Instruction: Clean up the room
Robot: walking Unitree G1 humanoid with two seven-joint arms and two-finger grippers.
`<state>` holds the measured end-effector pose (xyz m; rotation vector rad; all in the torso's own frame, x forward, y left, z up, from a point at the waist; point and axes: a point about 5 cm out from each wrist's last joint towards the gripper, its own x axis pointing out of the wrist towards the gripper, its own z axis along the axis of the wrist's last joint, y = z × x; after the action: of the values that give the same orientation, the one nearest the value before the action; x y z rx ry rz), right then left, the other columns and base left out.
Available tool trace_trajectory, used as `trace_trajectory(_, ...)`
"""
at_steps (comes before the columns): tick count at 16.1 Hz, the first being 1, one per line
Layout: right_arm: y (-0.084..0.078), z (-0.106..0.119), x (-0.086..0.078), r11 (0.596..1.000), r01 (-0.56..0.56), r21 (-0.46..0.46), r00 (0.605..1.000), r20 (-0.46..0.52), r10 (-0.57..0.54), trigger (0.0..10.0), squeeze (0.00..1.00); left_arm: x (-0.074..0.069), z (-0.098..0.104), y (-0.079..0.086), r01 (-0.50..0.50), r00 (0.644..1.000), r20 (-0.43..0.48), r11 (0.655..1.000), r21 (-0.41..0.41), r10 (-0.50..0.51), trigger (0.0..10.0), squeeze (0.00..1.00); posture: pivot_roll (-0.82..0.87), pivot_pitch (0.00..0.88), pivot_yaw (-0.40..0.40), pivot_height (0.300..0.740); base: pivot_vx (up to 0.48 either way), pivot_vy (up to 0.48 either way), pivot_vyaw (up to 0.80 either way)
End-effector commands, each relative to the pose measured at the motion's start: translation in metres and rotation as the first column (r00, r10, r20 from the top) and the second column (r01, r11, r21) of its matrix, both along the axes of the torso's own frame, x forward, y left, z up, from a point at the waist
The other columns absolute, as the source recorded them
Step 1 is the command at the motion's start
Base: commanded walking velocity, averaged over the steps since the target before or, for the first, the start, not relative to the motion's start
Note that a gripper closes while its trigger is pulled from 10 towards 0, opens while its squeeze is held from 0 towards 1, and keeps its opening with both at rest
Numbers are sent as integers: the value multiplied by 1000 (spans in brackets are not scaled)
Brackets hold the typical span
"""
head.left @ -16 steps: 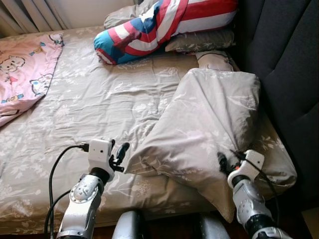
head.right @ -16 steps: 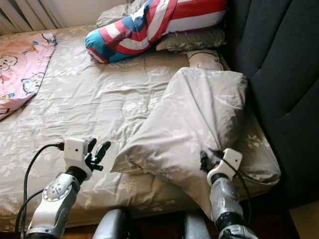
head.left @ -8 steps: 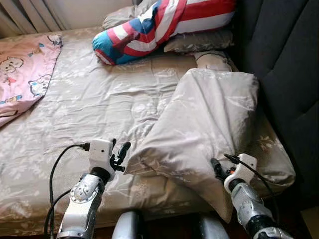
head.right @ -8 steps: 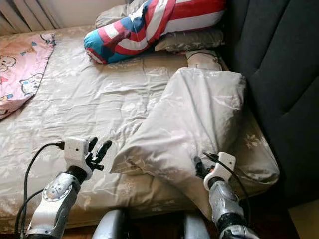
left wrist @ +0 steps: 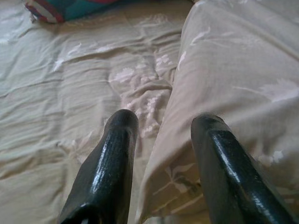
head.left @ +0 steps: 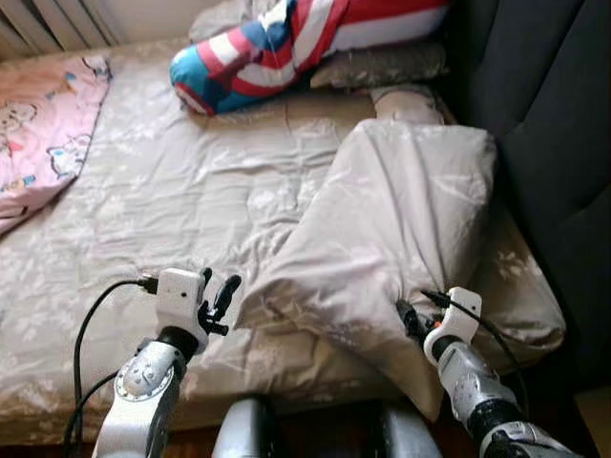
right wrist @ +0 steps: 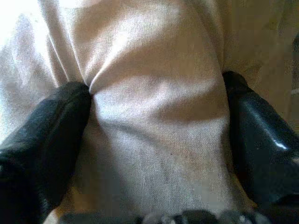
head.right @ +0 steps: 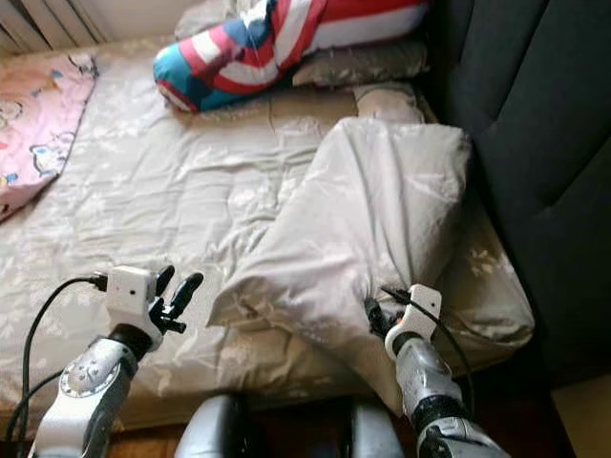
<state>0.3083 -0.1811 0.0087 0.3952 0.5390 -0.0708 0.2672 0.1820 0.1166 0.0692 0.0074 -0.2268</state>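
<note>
Beige floral bed (head.left: 162,200), dark headboard (head.left: 554,114)

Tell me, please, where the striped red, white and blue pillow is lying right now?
In the left eye view, the striped pillow lies at the bed's far end, right of centre, resting on a grey pillow beside the dark headboard.

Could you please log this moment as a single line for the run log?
right hand: open on folded duvet | left hand: open at duvet's left corner | bed: striped pillow, pink blanket

Left hand (head.left: 218,298) open, right hand (head.left: 412,320) open too.
</note>
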Motion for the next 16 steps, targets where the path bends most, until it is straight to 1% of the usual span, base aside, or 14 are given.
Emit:
trace_trajectory(1, 14, -25, -21, 999, -36, 35, 990, -137, 41, 0, 0, -4, -1, 6, -20, 1000, -16, 1000, 4, 20, 10000, 0, 80, 289, 100, 645, 0, 0, 0)
trace_trajectory(3, 14, -26, -22, 999, -42, 21, 989, -144, 44, 0, 0, -5, -2, 5, -26, 999, -27, 1000, 3, 26, 10000, 0, 74, 293, 93, 645, 0, 0, 0)
trace_trajectory(8, 15, -32, -29, 999, -44, 25, 988, -150, 47, 0, 0, -7, -10, 4, -34, 998, -51, 999, -1, 34, 10000, 0, 55, 274, 75, 645, 0, 0, 0)
trace_trajectory(12, 13, -32, -30, 999, -36, 14, 990, -135, 37, 0, 0, 2, -10, -2, -44, 998, -38, 999, -17, 43, 10000, 0, 33, 232, 52, 645, 0, 0, 0)
trace_trajectory(16, 15, -32, -30, 999, -46, 6, 990, -132, 46, 0, 0, 6, -12, -4, -47, 998, -34, 999, -24, 46, 10000, 0, 18, 197, 41, 645, 0, 0, 0)
